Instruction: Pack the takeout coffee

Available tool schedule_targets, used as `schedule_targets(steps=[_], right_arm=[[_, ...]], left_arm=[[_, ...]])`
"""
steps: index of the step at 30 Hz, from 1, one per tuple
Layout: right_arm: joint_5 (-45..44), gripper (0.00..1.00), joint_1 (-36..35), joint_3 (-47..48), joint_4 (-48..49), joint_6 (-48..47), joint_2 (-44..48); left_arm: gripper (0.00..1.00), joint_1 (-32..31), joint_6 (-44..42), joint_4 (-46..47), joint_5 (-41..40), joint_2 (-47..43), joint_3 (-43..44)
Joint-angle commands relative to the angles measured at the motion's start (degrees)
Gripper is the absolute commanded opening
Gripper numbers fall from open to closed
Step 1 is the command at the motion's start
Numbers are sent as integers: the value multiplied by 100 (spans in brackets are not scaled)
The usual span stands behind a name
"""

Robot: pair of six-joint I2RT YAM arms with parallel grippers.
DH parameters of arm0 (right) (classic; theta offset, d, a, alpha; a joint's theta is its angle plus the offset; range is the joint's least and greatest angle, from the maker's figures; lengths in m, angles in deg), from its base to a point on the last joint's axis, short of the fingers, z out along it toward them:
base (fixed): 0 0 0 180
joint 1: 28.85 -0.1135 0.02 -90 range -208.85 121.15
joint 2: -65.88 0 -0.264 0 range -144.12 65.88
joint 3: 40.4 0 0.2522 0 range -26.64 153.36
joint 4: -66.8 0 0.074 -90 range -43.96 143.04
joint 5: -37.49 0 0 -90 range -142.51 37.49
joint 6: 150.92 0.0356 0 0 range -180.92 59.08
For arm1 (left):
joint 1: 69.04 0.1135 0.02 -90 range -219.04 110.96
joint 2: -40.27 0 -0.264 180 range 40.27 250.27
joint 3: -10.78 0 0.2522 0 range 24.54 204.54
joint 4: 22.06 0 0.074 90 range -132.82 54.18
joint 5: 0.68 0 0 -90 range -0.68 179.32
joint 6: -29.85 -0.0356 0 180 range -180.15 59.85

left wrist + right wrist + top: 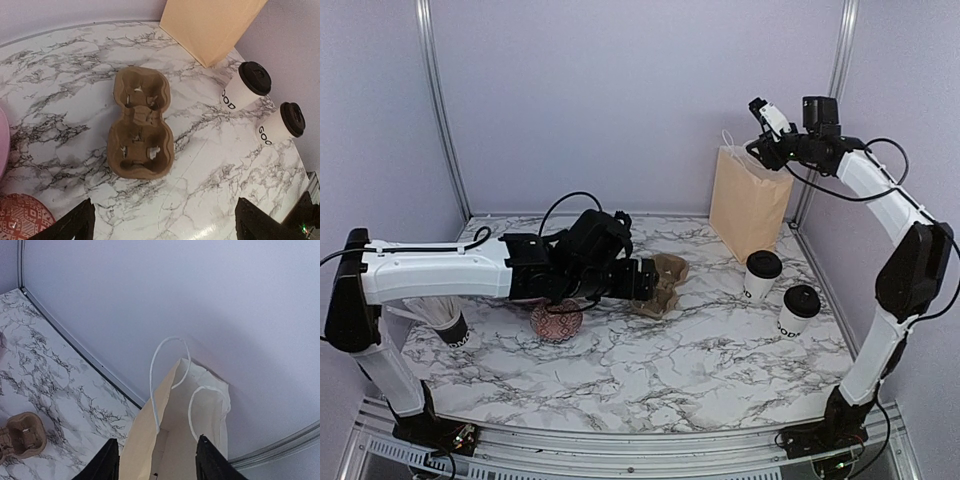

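Left arm (440, 270) stretches over the marble table (720, 380), its gripper (165, 215) spread wide and empty beside the brown cup tray (140, 122). Right gripper (157, 462) hangs above the paper bag (748, 200), jaws apart, holding nothing. Far coffee cup (761, 275) and near coffee cup (799, 308) stand lidded, upright, near the bag

Lower centre, top view: bare marble table (650, 390) gave open passage.
Centre: cup tray (663, 283) lay there, and the left arm (470, 268) spanned the left half.
Right: coffee cups (761, 275) stood close together, with a narrow gap between them.
Upper right: paper bag (750, 205) stood with its mouth open, handles (167, 375) arching over it.
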State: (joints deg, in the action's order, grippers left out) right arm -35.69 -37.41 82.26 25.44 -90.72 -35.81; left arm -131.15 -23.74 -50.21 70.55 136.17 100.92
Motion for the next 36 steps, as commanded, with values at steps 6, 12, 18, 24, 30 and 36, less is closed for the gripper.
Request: schedule_targets(steps=[6,12,18,24,30,36], right_arm=[[-765,56,333,1509,-861,143,-1201],[-991,58,285,1686,-889,158,-1368],[-1004,68,287,1732,-1162,229,-1538],[-1357,72,314,1774,-1297,303,-1740],[-1610,72,402,2228,-1273,531,-2046],[-1621,66,402,2361,-1134,512,-2250]], left_arm=[[89,465,-502,-1102,-102,927,931],[88,454,-391,-924,145,860,606],[88,445,-350,-783,418,787,374],[87,427,-344,-647,534,754,251],[87,427,-335,-554,601,763,161],[87,419,-294,-480,725,792,108]])
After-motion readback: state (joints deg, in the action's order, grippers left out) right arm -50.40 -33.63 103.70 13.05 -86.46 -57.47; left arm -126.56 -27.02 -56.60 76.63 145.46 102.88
